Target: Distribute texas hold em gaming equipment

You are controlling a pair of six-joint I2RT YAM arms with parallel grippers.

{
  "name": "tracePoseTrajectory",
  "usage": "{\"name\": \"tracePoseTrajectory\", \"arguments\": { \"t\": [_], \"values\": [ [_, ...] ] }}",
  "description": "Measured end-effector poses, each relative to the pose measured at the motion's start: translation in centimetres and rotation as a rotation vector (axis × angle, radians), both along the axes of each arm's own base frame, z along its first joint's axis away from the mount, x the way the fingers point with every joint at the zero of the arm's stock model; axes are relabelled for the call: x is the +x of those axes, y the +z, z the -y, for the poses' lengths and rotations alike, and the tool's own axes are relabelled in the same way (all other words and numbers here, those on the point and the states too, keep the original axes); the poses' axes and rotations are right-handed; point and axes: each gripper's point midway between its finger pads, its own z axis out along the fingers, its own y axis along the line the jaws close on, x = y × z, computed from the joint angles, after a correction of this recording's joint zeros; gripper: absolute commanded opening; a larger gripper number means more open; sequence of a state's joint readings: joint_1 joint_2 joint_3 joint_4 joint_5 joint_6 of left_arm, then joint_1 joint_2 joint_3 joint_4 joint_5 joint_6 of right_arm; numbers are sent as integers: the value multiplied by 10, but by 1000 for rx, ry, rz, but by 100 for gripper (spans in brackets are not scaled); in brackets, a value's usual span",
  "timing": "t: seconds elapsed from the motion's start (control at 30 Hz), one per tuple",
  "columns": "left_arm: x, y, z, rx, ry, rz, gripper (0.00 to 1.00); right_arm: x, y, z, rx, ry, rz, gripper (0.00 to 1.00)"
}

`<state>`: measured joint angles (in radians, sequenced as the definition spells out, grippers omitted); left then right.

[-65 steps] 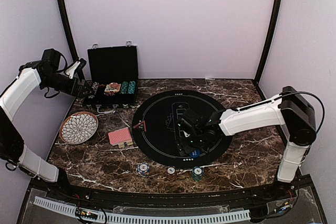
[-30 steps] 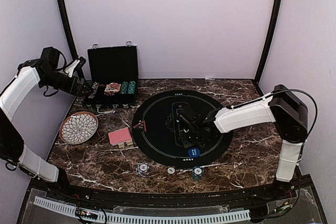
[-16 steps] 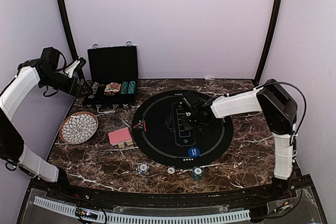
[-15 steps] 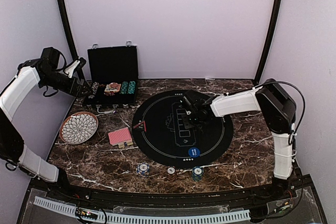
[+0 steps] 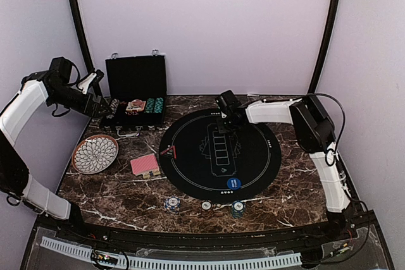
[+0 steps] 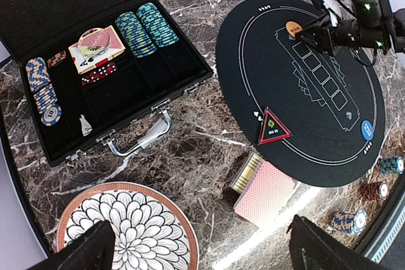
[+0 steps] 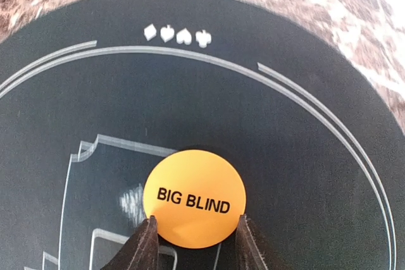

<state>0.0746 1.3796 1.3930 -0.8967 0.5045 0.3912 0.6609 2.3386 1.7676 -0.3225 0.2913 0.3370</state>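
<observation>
The right gripper (image 7: 195, 233) clasps the orange BIG BLIND disc (image 7: 193, 198) by its edges, jaws narrowed onto it, low over the far part of the round black mat (image 5: 218, 156). The left gripper (image 6: 201, 235) hangs wide open and holds nothing, well left of the mat. A blue disc (image 5: 233, 183) lies at the mat's near-right rim. The red-backed cards (image 5: 145, 164) sit just off the mat's left edge. 3 chip stacks (image 5: 206, 205) stand beyond its near edge.

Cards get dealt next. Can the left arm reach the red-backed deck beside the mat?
Probably yes: the left gripper is open and empty, and the deck lies uncovered with nothing between them.
</observation>
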Motion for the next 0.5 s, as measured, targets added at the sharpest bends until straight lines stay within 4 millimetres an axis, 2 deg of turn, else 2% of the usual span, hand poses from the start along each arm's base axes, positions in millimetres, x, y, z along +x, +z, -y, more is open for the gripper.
{"name": "tracePoseTrajectory", "arguments": {
  "t": [0.27, 0.37, 0.5],
  "values": [
    [0, 0, 0, 6, -7, 3, 99, 37, 2, -19, 20, 13, 20, 44],
    [0, 0, 0, 6, -8, 4, 99, 46, 3, -22, 29, 18, 22, 57],
    [0, 0, 0, 8, -10, 4, 99, 43, 4, -22, 20, 42, 8, 73]
  ]
}}
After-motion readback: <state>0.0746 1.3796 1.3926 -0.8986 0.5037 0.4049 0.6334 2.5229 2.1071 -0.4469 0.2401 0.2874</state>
